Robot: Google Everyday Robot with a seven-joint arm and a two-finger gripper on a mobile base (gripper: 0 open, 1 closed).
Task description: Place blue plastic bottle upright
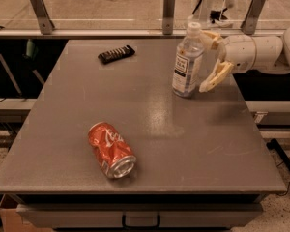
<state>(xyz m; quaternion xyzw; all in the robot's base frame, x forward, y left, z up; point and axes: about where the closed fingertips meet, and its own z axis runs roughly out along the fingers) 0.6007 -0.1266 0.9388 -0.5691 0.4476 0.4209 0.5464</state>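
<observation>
The blue plastic bottle (187,62) is clear with a white cap and a white label. It stands upright on the grey table (150,124) at the back right. My gripper (206,62) is just to the right of the bottle with its cream fingers (216,76) spread apart. One finger reaches behind the bottle's neck and the other hangs beside its base. The fingers do not clamp the bottle. The white arm comes in from the right edge.
A dented red soda can (112,150) lies on its side at the front left. A flat black object (116,54) lies at the back left. A rail with metal posts (169,11) runs behind the table's far edge.
</observation>
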